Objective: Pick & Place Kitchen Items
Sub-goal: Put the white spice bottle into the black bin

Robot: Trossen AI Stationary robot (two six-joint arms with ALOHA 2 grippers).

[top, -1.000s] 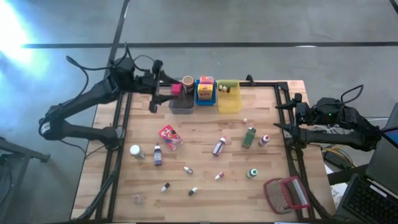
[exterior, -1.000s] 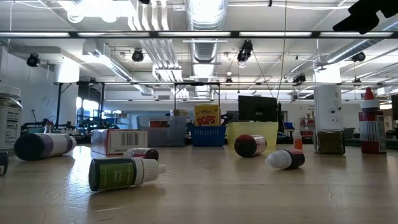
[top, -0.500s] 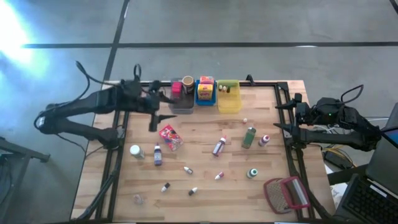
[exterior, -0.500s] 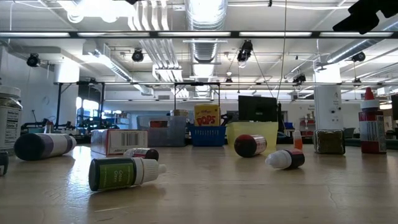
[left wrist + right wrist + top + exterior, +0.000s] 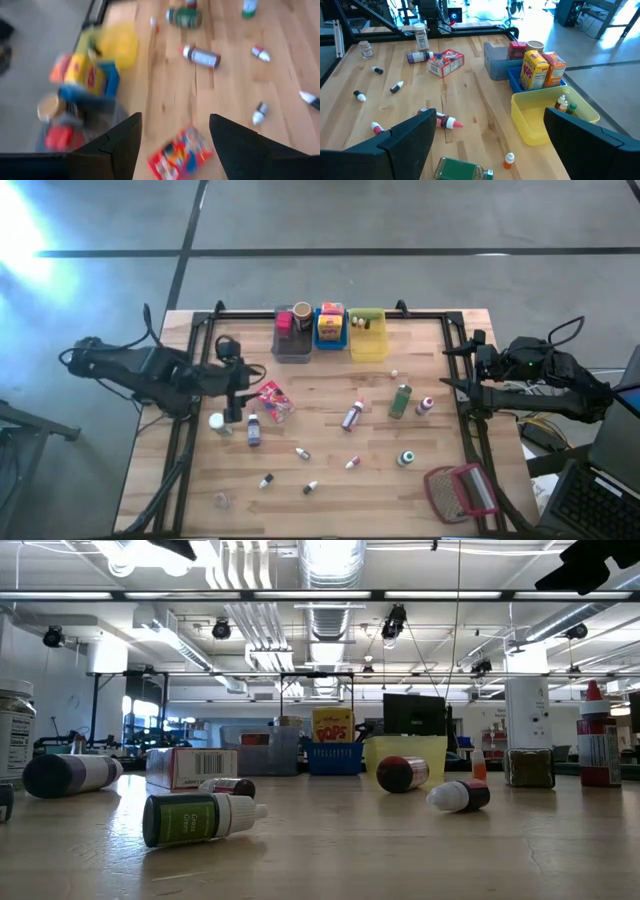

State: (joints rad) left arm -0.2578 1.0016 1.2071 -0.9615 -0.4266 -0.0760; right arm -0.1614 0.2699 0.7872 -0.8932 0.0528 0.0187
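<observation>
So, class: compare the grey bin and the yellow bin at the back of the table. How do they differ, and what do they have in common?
Colour: the grey bin is dull grey; the yellow bin is bright yellow.
Contents: the grey bin holds a red item and a brown-lidded jar; the yellow bin holds only a few tiny bottles in one corner and is otherwise bare.
Position: the grey bin sits at one end of the row, the yellow bin at the other, with a blue bin between.
Shared: both are open-topped rectangular bins.

— Where's the light?
— Ceiling strips [image 5: 320, 595] overhead; strong glare washes the floor [image 5: 30, 230] at far left.
— Sharp?
— The left wrist view is motion-blurred; the others are clear.
</observation>
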